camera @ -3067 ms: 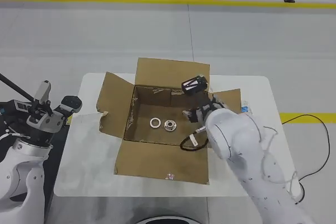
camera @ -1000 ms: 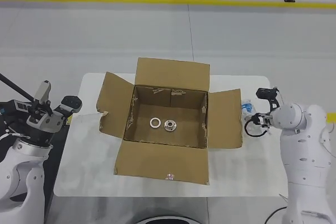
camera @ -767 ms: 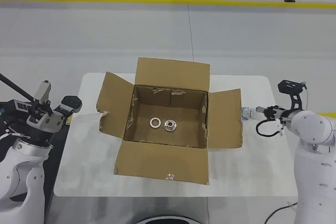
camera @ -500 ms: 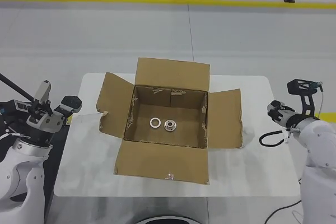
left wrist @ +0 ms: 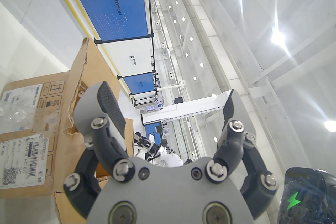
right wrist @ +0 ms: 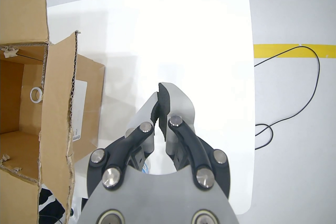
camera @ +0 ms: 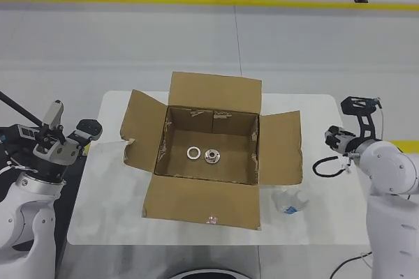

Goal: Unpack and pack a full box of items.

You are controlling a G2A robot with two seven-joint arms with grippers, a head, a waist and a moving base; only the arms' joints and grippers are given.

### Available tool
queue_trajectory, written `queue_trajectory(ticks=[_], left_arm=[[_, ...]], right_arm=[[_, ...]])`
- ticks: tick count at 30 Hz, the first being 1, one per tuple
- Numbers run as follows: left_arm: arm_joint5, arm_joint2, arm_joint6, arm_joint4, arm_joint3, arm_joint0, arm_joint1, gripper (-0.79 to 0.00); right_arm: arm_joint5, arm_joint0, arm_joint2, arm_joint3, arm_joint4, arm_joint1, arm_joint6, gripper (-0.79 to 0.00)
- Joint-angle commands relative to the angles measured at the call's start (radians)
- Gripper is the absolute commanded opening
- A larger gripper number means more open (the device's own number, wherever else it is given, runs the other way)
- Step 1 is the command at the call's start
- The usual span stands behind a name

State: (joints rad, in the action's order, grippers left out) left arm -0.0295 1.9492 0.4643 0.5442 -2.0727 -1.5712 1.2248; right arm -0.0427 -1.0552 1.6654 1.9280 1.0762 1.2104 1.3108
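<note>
Starting at the right hand point(right wrist: 160, 95): fingers pressed together, holding nothing. Hangs over a bare bit of the white tabletop point(camera: 318, 111), to the right of the cardboard box point(camera: 216, 91). Probably empty because there is nothing to carry just now.

Near that hand, a little closer to the robot and toward the box, can see a small clear packet point(camera: 290, 201) lying on the tabletop, just beside the corner of the front flap. Looks like a thing already taken out and put there to be out of the way.

Farther from that hand, down inside the open box, can see a white ring point(camera: 194, 152) and a metal ring point(camera: 211, 156) side by side on the bottom. Most likely not yet unpacked. Flaps folded wide, so a hand can go in from above.

Over at the left hand point(left wrist: 168, 96): fingers wide apart, empty, pointing up, with the box's left flap near it. Seems parked there, ready but waiting.
</note>
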Motion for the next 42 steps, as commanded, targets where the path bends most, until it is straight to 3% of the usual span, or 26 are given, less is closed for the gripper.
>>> queue_trajectory(ticks=[1, 7, 13, 19, 24, 27, 32, 42], left_arm=[[0.0, 0.0, 0.0, 0.0, 0.0, 0.0, 0.0, 0.0], [0.0, 0.0, 0.0, 0.0, 0.0, 0.0, 0.0, 0.0], [0.0, 0.0, 0.0, 0.0, 0.0, 0.0, 0.0, 0.0], [0.0, 0.0, 0.0, 0.0, 0.0, 0.0, 0.0, 0.0], [0.0, 0.0, 0.0, 0.0, 0.0, 0.0, 0.0, 0.0], [0.0, 0.0, 0.0, 0.0, 0.0, 0.0, 0.0, 0.0], [0.0, 0.0, 0.0, 0.0, 0.0, 0.0, 0.0, 0.0], [0.0, 0.0, 0.0, 0.0, 0.0, 0.0, 0.0, 0.0]], right_arm=[[0.01, -0.048, 0.014, 0.057, -0.007, -0.002, -0.011, 0.0], [0.06, -0.259, 0.099, 0.246, -0.072, -0.007, -0.106, 0.0], [0.19, -0.494, 0.178, 0.374, -0.156, -0.009, -0.196, 0.0], [0.286, -0.691, 0.258, 0.407, -0.23, -0.004, -0.375, 0.0], [0.47, -0.827, 0.301, 0.391, -0.262, -0.006, -0.483, 0.0], [0.535, -0.848, 0.288, 0.365, -0.249, -0.01, -0.488, 0.0], [0.558, -0.832, 0.255, 0.318, -0.221, -0.017, -0.494, 0.0], [0.53, -0.678, 0.133, 0.209, -0.192, -0.034, -0.396, 0.0]])
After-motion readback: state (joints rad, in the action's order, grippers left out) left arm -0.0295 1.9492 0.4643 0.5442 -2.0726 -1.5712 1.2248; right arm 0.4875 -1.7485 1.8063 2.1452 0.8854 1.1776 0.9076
